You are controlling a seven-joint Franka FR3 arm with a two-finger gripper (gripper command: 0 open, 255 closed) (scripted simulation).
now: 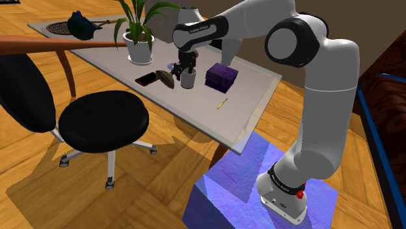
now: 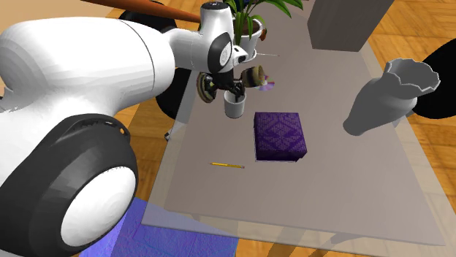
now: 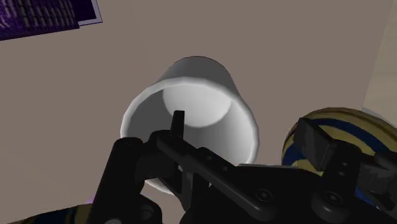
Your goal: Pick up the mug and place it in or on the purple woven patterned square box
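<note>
A plain white mug (image 1: 189,80) (image 2: 234,108) (image 3: 210,83) stands upright on the pale table (image 1: 254,84), close beside a purple patterned square box (image 1: 220,77) (image 2: 278,135) (image 3: 38,16). My black gripper (image 1: 189,67) (image 2: 235,92) (image 3: 247,130) hangs straight down over the mug, open. One finger (image 3: 178,122) reaches into the mug's mouth. The other finger (image 3: 315,137) stands outside its wall, so the rim lies between them. I cannot tell whether either finger touches the mug.
A striped thing (image 3: 343,127) (image 2: 254,77) with two wide ends crowds the mug on the side away from the box. A red phone (image 1: 146,79), potted plant (image 1: 140,47), pencil (image 1: 222,103) and grey vase (image 2: 387,95) share the table. An office chair (image 1: 97,120) stands beside it.
</note>
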